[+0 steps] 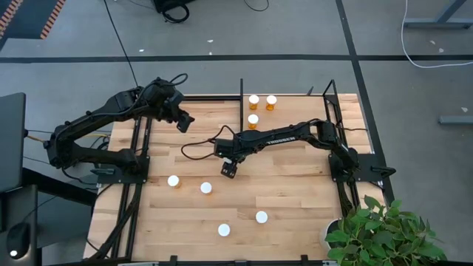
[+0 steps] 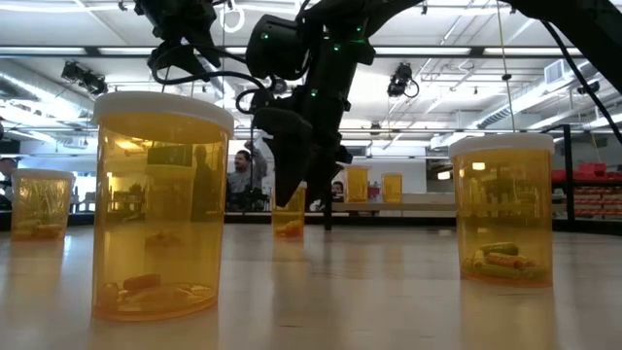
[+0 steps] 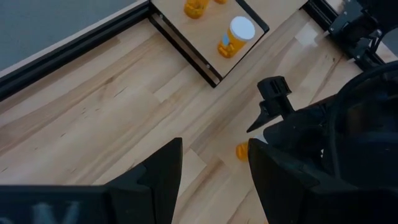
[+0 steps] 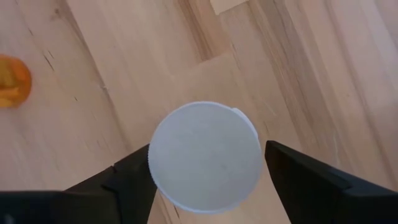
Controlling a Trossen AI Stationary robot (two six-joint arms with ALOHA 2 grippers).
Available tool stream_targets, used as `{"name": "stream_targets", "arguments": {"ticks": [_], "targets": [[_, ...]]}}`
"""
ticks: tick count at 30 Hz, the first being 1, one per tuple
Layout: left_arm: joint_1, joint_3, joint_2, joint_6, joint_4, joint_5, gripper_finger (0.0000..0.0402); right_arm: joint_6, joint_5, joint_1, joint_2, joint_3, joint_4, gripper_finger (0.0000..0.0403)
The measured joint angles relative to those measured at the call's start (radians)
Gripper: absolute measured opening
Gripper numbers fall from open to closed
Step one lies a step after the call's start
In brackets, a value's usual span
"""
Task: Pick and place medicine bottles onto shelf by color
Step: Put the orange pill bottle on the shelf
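Observation:
A medicine bottle's round white cap (image 4: 205, 155) shows between the fingers of my right gripper (image 1: 229, 167), which points down at mid-table. One finger (image 4: 127, 177) stands at the cap's edge, and the other (image 4: 305, 180) is a small gap away. In the low view this bottle (image 2: 290, 222) stands upright on the table under the gripper. My left gripper (image 3: 214, 180) hangs open and empty above the table's far left (image 1: 183, 122). Three bottles (image 1: 253, 117) stand on the shelf (image 1: 295, 111).
Several more bottles stand on the near half of the table (image 1: 173, 180), (image 1: 206, 188), (image 1: 224, 230), (image 1: 261, 216). Two of them loom close in the low view (image 2: 160, 204), (image 2: 503, 209). A potted plant (image 1: 377, 233) sits at the near right corner. Black frame bars (image 1: 137, 170) run along both sides.

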Motion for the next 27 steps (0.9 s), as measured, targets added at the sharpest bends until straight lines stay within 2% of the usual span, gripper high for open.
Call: {"name": "stream_targets", "arguments": {"ticks": [15, 27], "targets": [[0.0, 0.0, 0.0, 0.0, 0.001, 0.0, 0.019, 0.014, -0.008, 0.0, -0.011, 0.0, -0.028, 0.0259], [0.0, 0.0, 0.0, 0.008, -0.005, 0.0, 0.019, 0.041, -0.011, 0.003, -0.126, 0.002, -0.121, 0.0205]]}}
